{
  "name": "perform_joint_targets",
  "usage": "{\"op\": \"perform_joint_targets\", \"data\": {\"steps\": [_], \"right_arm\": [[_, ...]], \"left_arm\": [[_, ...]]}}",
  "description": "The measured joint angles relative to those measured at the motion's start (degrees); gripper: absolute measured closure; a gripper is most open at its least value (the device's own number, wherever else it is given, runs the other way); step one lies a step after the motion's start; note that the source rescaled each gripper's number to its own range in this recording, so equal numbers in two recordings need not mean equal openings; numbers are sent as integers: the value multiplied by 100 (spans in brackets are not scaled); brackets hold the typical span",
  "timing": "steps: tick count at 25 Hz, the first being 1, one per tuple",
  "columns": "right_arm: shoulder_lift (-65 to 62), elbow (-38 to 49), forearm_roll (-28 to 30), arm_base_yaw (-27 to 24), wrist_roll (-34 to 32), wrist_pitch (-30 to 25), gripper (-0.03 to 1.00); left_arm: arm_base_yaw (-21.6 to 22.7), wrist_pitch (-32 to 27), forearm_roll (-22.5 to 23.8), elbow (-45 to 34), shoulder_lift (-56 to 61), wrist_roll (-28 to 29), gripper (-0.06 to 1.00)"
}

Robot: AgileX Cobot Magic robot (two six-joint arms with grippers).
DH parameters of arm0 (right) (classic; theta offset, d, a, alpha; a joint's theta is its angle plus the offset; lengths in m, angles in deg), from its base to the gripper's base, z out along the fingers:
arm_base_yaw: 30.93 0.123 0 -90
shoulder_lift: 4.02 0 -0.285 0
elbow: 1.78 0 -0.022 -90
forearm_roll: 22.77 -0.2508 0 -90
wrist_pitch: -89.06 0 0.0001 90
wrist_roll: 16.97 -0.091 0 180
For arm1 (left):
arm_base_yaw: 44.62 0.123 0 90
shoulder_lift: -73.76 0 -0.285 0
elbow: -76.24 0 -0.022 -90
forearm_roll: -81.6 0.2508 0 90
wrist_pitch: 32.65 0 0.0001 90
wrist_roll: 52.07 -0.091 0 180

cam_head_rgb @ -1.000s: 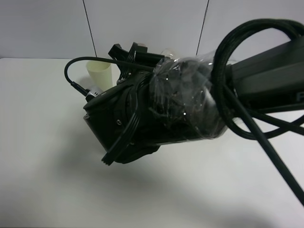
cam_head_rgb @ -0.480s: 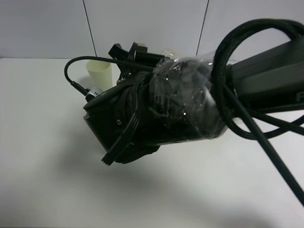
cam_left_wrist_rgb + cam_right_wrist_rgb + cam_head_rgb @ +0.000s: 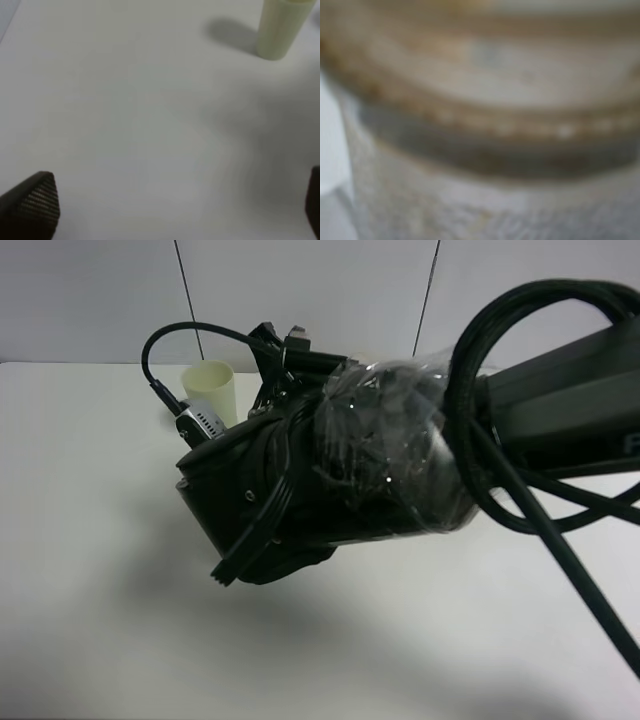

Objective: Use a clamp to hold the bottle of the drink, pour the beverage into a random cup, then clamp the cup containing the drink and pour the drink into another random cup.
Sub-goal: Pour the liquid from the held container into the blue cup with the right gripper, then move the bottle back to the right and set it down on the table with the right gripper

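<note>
My right arm fills the exterior high view, its plastic-wrapped wrist raised over the table and its gripper (image 3: 283, 345) at the far end, just right of the pale yellow-green tumbler (image 3: 210, 390). The right wrist view is filled by a blurred white cup (image 3: 485, 130) with a brown-stained rim and a grey-blue band, so close that the fingers are hidden; the right gripper is shut on it. In the exterior high view the cup is hidden behind the wrist. My left gripper (image 3: 175, 205) stands open and empty over bare table, well short of the tumbler (image 3: 277, 30). The bottle is out of view.
White table (image 3: 90, 570) with a pale wall behind it. Thick black cables (image 3: 540, 510) hang from the right arm across the right side of the exterior high view.
The far end of my right arm has turned a little in place and its cable loop has risen, uncovering more of the tumbler. The left gripper has not moved.
</note>
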Motion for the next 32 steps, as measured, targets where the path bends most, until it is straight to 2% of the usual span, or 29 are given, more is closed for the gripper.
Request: {"op": "perform_joint_targets", "data": {"steps": [6, 17, 27, 32], "right_arm": [[0, 0, -393, 0, -1583, 88, 97], [-289, 0, -1366, -71, -3483, 845, 97], [-906, 0, -1668, -420, -4562, 980, 97], [-946, 0, -1953, -681, -4702, 1211, 97]], "left_arm": [[0, 0, 0, 0, 0, 0, -6], [0, 0, 0, 0, 0, 0, -6], [0, 0, 0, 0, 0, 0, -6], [0, 0, 0, 0, 0, 0, -6]]}}
